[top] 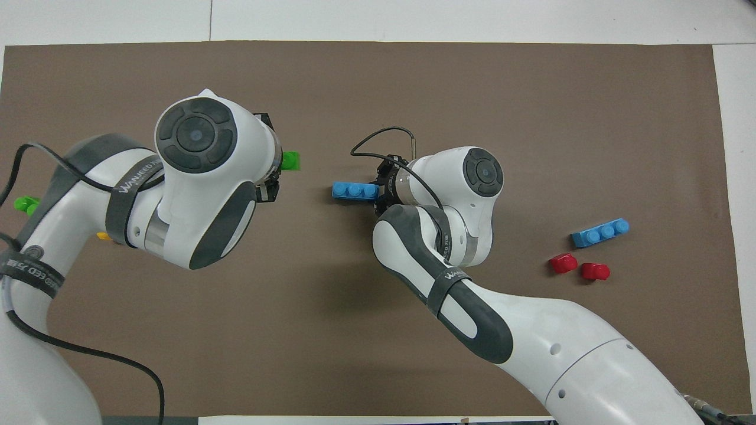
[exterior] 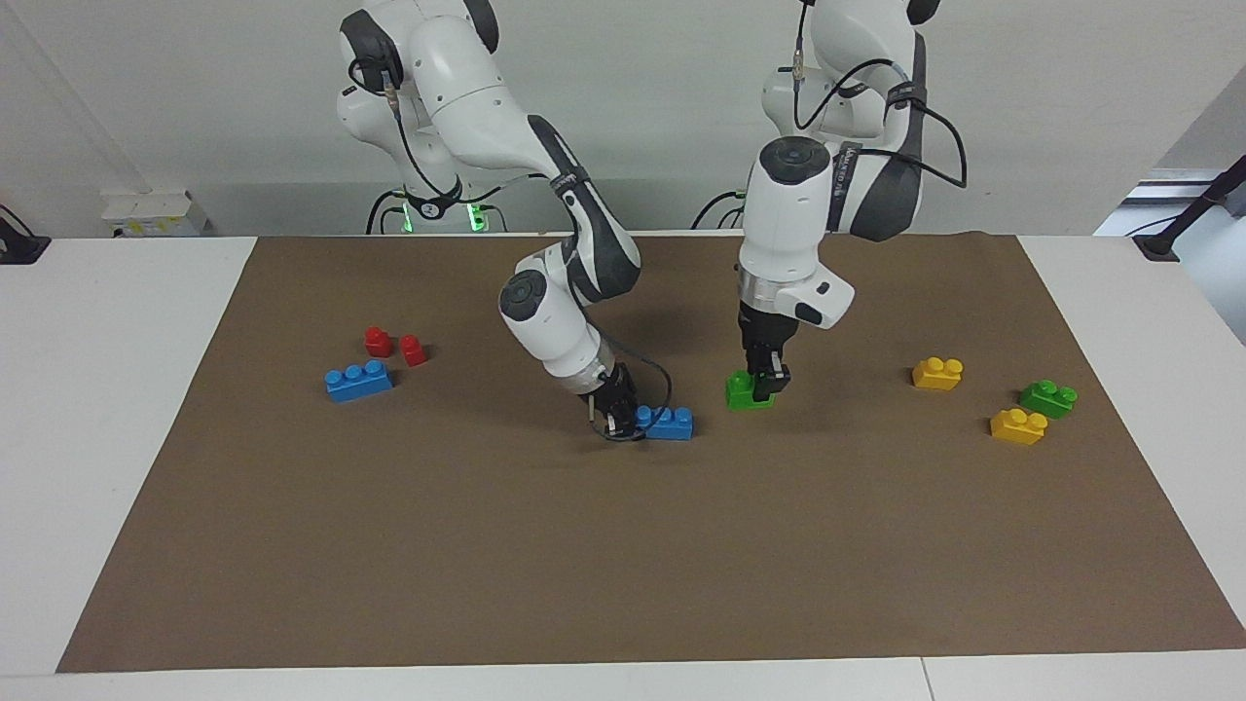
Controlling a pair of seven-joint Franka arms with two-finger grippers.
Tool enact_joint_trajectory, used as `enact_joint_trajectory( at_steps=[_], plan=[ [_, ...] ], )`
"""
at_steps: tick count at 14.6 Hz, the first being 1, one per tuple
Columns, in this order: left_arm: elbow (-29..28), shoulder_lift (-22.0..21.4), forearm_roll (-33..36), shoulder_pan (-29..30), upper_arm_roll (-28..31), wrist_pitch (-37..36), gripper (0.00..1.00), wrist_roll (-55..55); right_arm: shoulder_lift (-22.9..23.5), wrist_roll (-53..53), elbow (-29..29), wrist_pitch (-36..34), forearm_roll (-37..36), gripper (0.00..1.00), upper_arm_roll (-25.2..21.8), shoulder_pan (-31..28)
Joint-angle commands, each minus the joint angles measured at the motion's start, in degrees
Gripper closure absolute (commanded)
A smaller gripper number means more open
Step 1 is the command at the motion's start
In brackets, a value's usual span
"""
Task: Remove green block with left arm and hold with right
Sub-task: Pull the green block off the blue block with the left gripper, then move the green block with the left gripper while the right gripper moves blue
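Now, operator, your brown mat point(exterior: 623, 545) covers most of the white table point(exterior: 107, 409), and both arms reach down over its middle. Your left gripper point(exterior: 772, 383) is clenched on the green block point(exterior: 748, 391), which is held well above the mat, just toward the left arm's edge from the blue brick point(exterior: 669, 423) that your right gripper point(exterior: 615, 417) grasps by one end, low against the mat. You can see the two bricks apart, with bare mat between them. Toward the right arm's edge you have a second blue brick point(exterior: 358, 380) lying flat, with two small red pieces point(exterior: 394, 346) just beside it, nearer the robots' edge. Toward the left arm's edge you have two yellow bricks point(exterior: 937, 372) point(exterior: 1018, 425) and a darker green brick point(exterior: 1048, 397) resting beside them, all well apart from either gripper.
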Motion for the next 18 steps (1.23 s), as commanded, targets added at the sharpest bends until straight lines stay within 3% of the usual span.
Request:
enact_joint_trajectory(
  at_steps=[1,4,10,13,18],
  plan=[
    [-1.0,-1.1,0.3,4.2,-0.5,-0.8,1.0,7.7,-1.0,-1.6,2.8,-5.3,0.5,1.0,0.3,-4.0],
    [-2.0,-1.1,-0.7,9.6,-0.5,0.0,1.0,16.3,-3.2,-6.5,5.3,-13.3,0.1,1.0,0.2,-10.8],
    [-6.3,-1.3,-6.0,20.3,-0.5,4.7,1.0,41.0,-7.6,-29.9,4.2,-33.8,0.0,1.0,-0.1,-32.7],
    [-8.2,-0.9,-6.1,23.3,-0.5,8.0,1.0,45.7,-8.4,-34.5,1.6,-37.0,-4.1,1.0,-0.7,-37.7],
    [-9.5,2.2,-6.1,26.7,-0.4,12.5,1.0,50.7,-6.8,-37.4,-1.3,-32.3,-5.8,1.0,-0.8,-40.1]
  ],
)
